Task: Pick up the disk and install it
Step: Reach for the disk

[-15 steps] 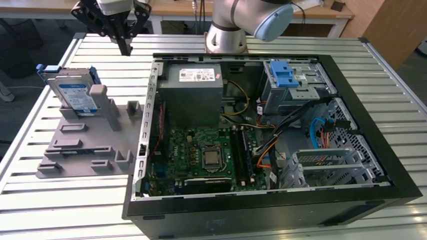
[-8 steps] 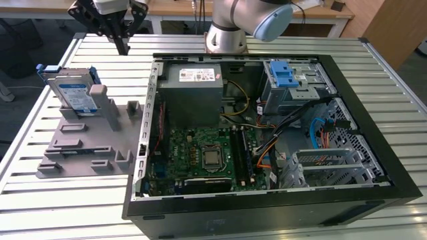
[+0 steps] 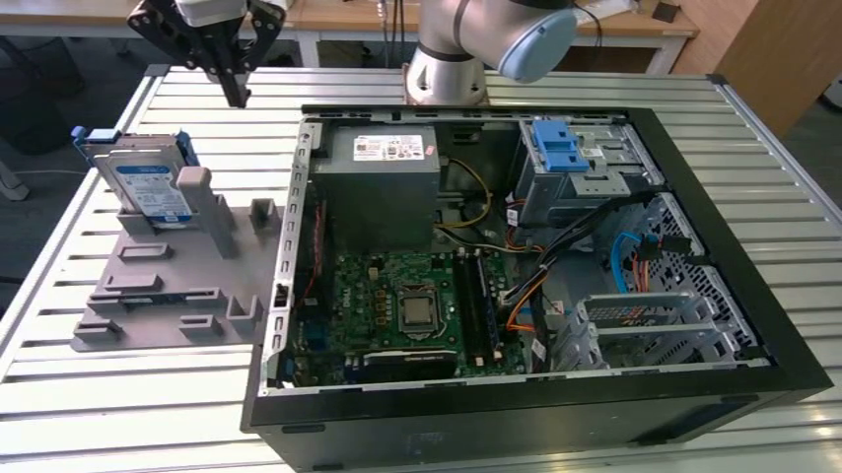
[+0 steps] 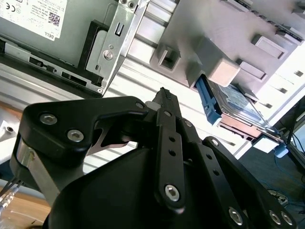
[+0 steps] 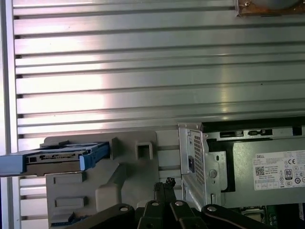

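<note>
— Found the disk (image 3: pixel 142 187)?
— Yes. Stands on edge in the grey holder (image 3: pixel 145 296) on the slatted table (image 3: pixel 132 414), to the exterior view's left of the open computer case (image 3: pixel 526 409). Untouched, and well apart from the gripper (image 3: pixel 239 94).
— Holding anything with that gripper?
— No. Clenched on nothing, with fingertips pressed together in both wrist views. Hangs well above the table, near the holder's end and the case's corner.
— Worried about what?
— Coming down clenched like that. Would probably strike the blue bracket instead of straddling it, and could tip the disk out of its slot. Looks only lightly propped, leaning against a single post.
— And at the case?
— Tight quarters, by the look of it. Would mean threading past the loose cables (image 3: pixel 593 241) beside the drive cage (image 3: pixel 598 172) with the blue latch (image 3: pixel 559 146). Could snag a cable, or go in skewed and jam against the cage's wall. Might also slip out of a shallow grip on such a smooth metal face
</note>
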Robot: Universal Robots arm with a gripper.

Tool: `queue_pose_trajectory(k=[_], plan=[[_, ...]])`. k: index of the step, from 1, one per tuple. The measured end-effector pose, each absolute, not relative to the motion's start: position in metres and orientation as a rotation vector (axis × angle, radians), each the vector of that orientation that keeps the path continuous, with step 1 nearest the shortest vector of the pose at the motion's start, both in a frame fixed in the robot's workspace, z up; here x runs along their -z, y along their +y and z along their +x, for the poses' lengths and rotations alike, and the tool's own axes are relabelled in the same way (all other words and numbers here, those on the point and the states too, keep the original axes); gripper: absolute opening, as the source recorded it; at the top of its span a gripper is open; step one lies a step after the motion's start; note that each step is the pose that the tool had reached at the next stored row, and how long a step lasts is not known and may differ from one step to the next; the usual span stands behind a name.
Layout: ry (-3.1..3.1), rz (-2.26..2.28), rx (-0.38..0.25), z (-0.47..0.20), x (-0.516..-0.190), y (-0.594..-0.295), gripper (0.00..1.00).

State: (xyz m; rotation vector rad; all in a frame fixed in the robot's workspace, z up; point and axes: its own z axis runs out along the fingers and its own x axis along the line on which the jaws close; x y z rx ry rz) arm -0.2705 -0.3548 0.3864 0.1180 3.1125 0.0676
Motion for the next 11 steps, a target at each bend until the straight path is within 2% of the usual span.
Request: queue_pose_trajectory(k=[11], plan=[[3.112, 0.118, -0.068, -0.282, -0.386, -0.35, 0.11]])
